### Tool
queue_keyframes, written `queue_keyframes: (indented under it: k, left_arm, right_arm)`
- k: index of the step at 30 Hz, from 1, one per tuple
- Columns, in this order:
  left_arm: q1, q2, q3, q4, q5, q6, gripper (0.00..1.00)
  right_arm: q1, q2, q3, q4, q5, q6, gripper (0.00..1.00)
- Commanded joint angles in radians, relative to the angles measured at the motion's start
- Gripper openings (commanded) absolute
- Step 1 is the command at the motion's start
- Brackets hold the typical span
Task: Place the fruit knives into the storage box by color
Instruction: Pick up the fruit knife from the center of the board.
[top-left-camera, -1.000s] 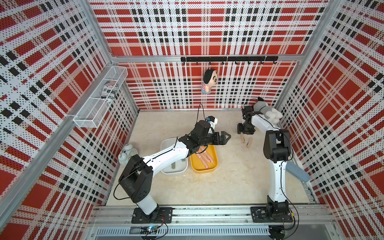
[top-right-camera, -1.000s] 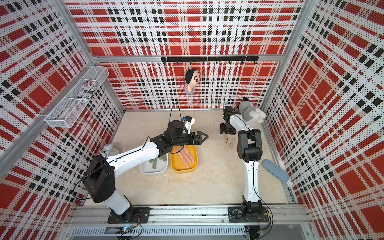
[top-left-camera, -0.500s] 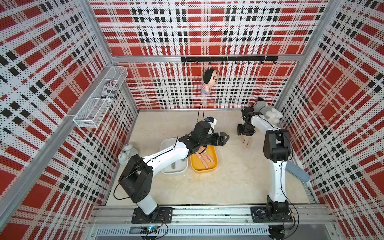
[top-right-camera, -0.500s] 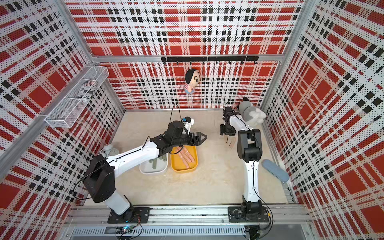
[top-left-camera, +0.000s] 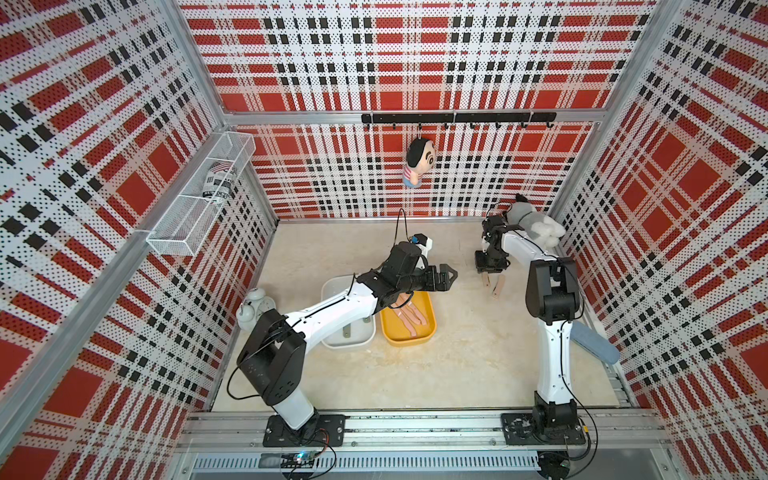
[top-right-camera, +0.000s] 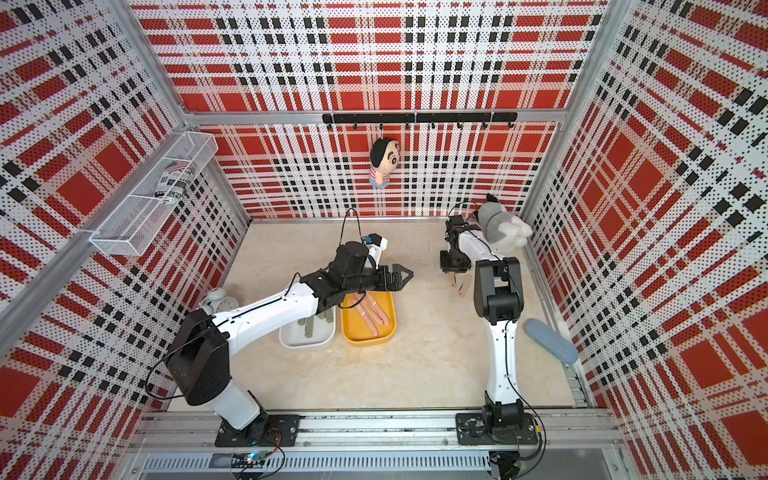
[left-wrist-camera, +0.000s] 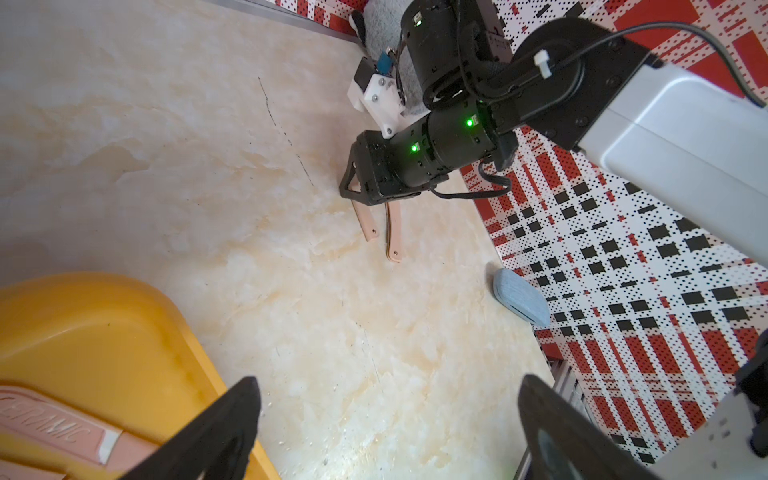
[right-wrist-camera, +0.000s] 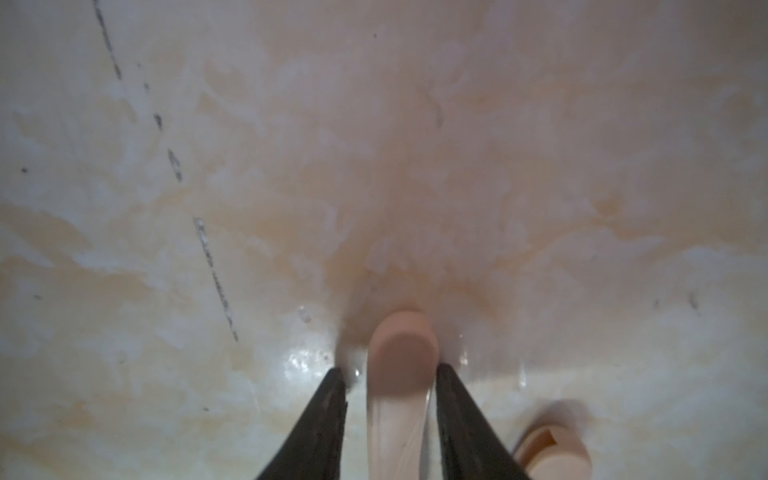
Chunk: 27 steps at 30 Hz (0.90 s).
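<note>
the right tool (right-wrist-camera: 390, 372) is low over the counter (right-wrist-camera: 208, 187), jaws narrow around one pink fruit knife (right-wrist-camera: 402, 349) with a sliver of gap on one side. another pink knife (right-wrist-camera: 555, 451) lies just beside it. the left tool (left-wrist-camera: 386, 415) hangs wide open by the rim of the yellow tray (left-wrist-camera: 104, 332), which holds pink knives (top-left-camera: 409, 316). olive knives (top-right-camera: 308, 328) lie in the white tray (top-right-camera: 305, 344).

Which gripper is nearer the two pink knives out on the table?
Right. The right gripper straddles one pink knife with its fingers; the left gripper hovers by the yellow tray, well apart.
</note>
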Motion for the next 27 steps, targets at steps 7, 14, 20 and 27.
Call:
queue_keyframes:
  k: [7, 14, 20, 27]
  left_arm:
    - [0.007, -0.016, -0.011, 0.005, 0.000, 0.011, 0.98]
    - [0.007, -0.017, -0.013, 0.008, -0.001, 0.010, 0.98]
    - [0.007, -0.021, -0.018, 0.008, -0.002, 0.008, 0.98]
    - [0.011, -0.028, -0.029, 0.008, -0.007, 0.008, 0.98]
  right_arm:
    - [-0.003, 0.011, -0.015, -0.015, -0.011, -0.010, 0.27]
    - [-0.002, -0.016, -0.022, -0.014, -0.017, -0.008, 0.23]
    - [0.009, -0.048, -0.016, -0.017, -0.016, -0.007, 0.23]
    - [0.026, -0.083, -0.017, -0.029, -0.016, -0.004, 0.24]
